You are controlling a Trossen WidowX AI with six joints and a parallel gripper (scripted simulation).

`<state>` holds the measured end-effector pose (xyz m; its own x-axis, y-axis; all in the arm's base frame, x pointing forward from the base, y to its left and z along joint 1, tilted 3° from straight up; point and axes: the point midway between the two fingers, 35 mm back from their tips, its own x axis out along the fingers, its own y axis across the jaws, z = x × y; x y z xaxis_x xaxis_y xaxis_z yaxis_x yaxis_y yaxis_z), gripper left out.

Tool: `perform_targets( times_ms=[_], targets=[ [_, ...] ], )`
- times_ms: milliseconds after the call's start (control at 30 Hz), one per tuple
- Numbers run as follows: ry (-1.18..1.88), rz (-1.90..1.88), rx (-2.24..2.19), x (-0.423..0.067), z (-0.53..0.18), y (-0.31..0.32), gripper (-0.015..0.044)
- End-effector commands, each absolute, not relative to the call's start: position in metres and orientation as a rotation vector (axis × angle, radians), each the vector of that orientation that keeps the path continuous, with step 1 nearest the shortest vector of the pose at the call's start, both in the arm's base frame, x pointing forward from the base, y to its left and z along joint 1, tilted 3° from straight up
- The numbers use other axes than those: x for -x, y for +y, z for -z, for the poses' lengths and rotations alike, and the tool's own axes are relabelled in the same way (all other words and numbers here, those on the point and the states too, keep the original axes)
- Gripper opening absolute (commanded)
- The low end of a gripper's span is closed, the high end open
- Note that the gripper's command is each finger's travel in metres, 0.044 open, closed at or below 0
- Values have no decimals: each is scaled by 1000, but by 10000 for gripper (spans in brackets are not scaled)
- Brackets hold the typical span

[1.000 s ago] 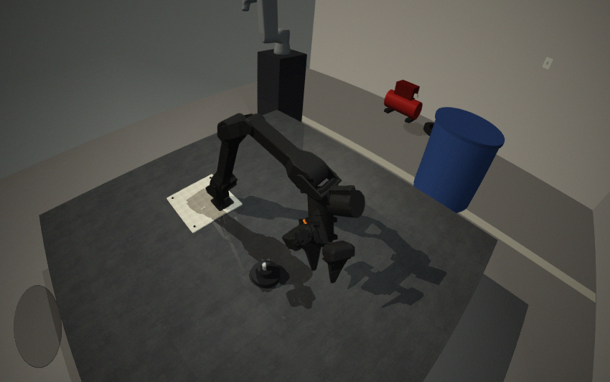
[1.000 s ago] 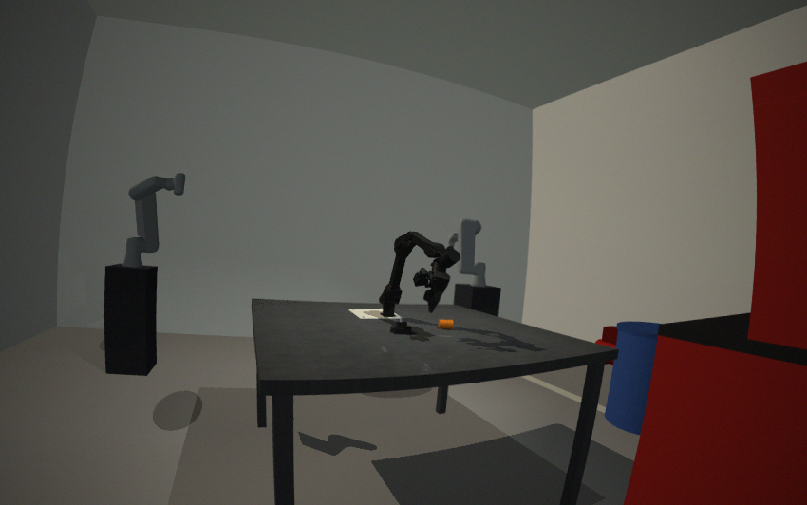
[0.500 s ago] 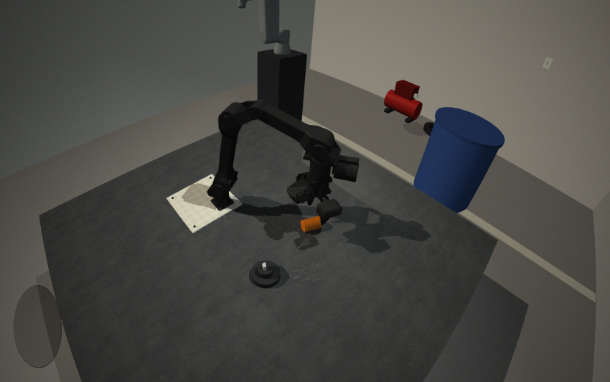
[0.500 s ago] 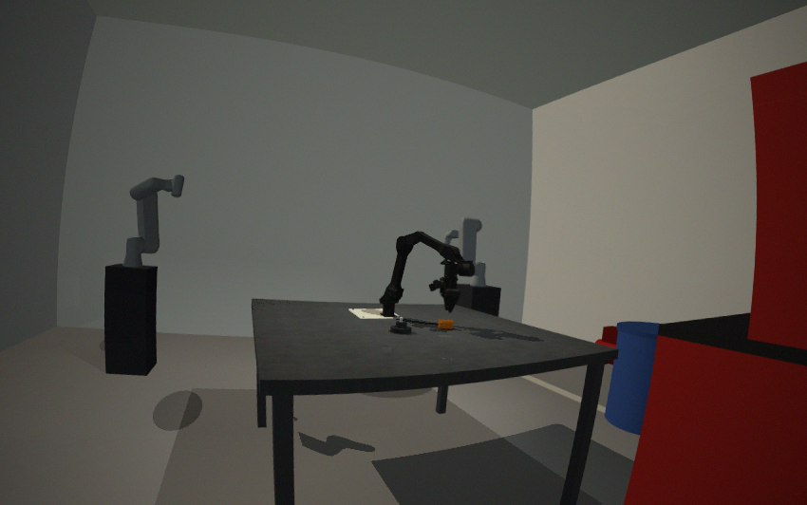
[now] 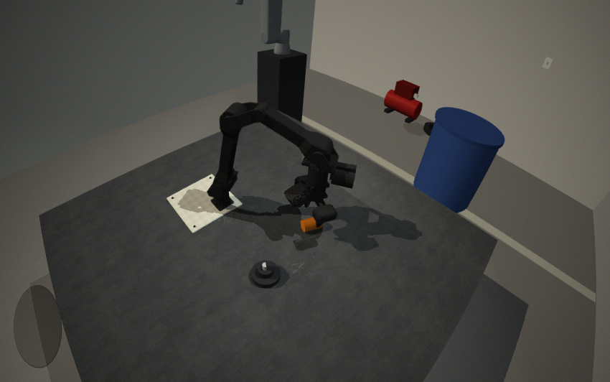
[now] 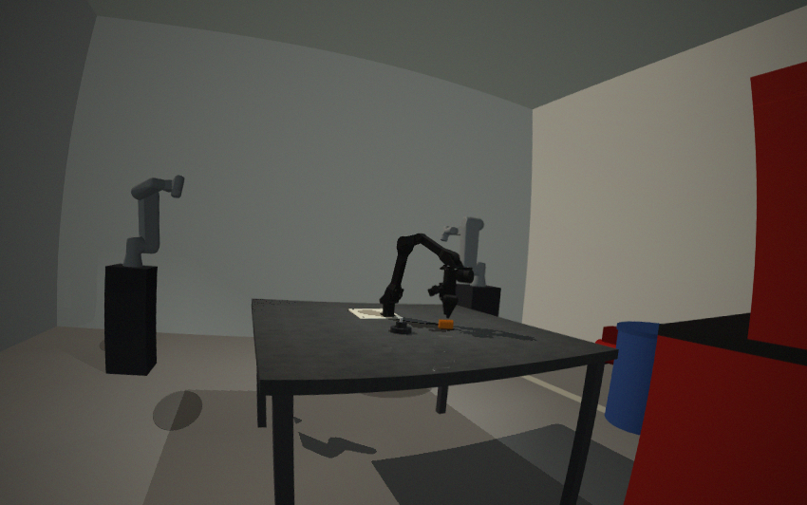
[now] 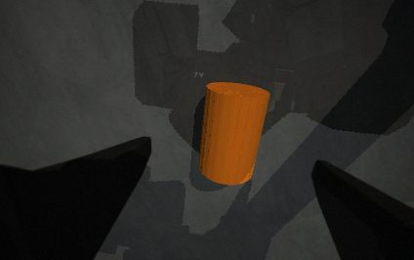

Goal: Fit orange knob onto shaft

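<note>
The orange knob (image 5: 308, 225) (image 6: 445, 324) (image 7: 234, 134) lies on its side on the table. Its hole does not show; the end face in the wrist view looks plain. My gripper (image 6: 449, 314) (image 7: 230, 155) points down just above the knob, open and empty. In the wrist view the knob lies between the two spread fingers, slightly beyond their tips, its long axis roughly in line with them. In the top view a dark jaw partly covers the knob. The round black pedestal (image 5: 265, 281) (image 6: 400, 328) stands apart from the knob, with the silver shaft (image 5: 263, 266) upright and bare.
The arm's base stands on a white plate (image 5: 196, 225) (image 6: 359, 312) on the dark table (image 5: 179, 324) (image 6: 333, 357). A blue barrel (image 5: 454, 166) (image 6: 630, 381) stands on the floor beyond the table. Arm shadows fall around the knob.
</note>
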<state>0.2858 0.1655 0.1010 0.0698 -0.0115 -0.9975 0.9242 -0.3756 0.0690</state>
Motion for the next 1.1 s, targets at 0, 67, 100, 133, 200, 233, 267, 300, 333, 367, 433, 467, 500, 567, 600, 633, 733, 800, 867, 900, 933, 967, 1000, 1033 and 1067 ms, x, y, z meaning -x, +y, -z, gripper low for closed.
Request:
perform_targets(
  times_ms=[0,67,100,133,200,233,267,300,333,367,433,467,500,567,600,633,733,800,867,900,933,967,1000,1033,1067],
  targets=[
    [955,1427,-1527,-287,-96,167,440],
    [955,1427,-1527,-287,-92,167,440],
    [955,1427,-1527,-287,-91,167,440],
    [955,1427,-1527,-287,-89,167,440],
    [955,1427,-1527,-288,-86,167,440],
    [955,1427,-1527,-288,-84,167,440],
    [955,1427,-1527,-288,-83,167,440],
    [955,1427,-1527,-288,-81,167,440],
    [955,1427,-1527,-288,-79,167,440],
    [955,1427,-1527,-288,-78,167,440],
    [955,1427,-1527,-288,-75,167,440],
    [955,1427,-1527,-289,-73,167,440],
    [955,1427,-1527,-289,-71,167,440],
    [955,1427,-1527,-289,-68,167,440],
    [955,1427,-1527,-289,-67,167,440],
    [955,1427,-1527,-289,-65,167,440],
    [954,1427,-1527,-289,-60,166,440],
    [954,1427,-1527,-289,-57,166,440],
    [954,1427,-1527,-289,-55,166,440],
    [954,1427,-1527,-289,-55,166,440],
    [954,1427,-1527,-289,-55,166,414],
    [954,1427,-1527,-289,-55,166,387],
    [954,1427,-1527,-289,-55,166,361],
    [954,1427,-1527,-289,-55,166,335],
    [954,1427,-1527,-289,-55,166,309]
  ],
)
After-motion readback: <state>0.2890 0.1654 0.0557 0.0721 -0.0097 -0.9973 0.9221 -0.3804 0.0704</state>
